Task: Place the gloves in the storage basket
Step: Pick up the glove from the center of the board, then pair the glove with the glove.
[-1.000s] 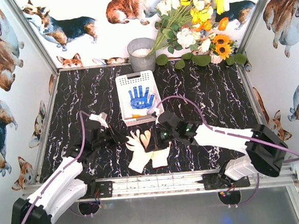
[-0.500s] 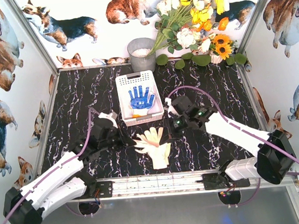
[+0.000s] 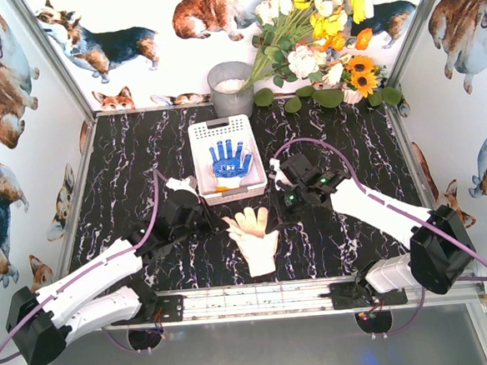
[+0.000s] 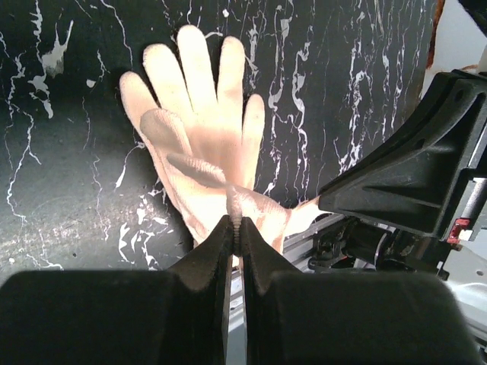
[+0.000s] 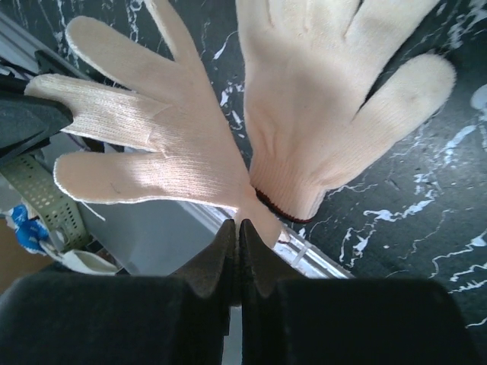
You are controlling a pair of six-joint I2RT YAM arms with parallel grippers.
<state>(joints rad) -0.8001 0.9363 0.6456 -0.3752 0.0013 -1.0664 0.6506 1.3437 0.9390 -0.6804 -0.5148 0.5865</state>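
A white knit glove [image 3: 246,222] hangs above the table between my two grippers. My left gripper [image 3: 221,227] is shut on one edge of it [image 4: 232,199]; its closed tips show in the left wrist view [image 4: 236,228]. My right gripper [image 3: 271,216] is shut on the cuff end of the same glove [image 5: 144,160]; its tips show in the right wrist view [image 5: 239,228]. A second white glove [image 3: 263,252] with dark cuff trim lies flat on the table below [image 4: 194,84] [image 5: 335,99]. The white storage basket [image 3: 196,161] stands just beyond and holds a blue-dotted glove [image 3: 230,160].
A round grey bucket [image 3: 230,87] stands behind the basket, with a bunch of flowers [image 3: 317,35] at the back right. Corgi-print walls enclose the black marble table. An aluminium rail [image 3: 260,298] runs along the near edge.
Both grippers have stayed in about the same place, holding one glove between them. The other glove stays flat on the table.
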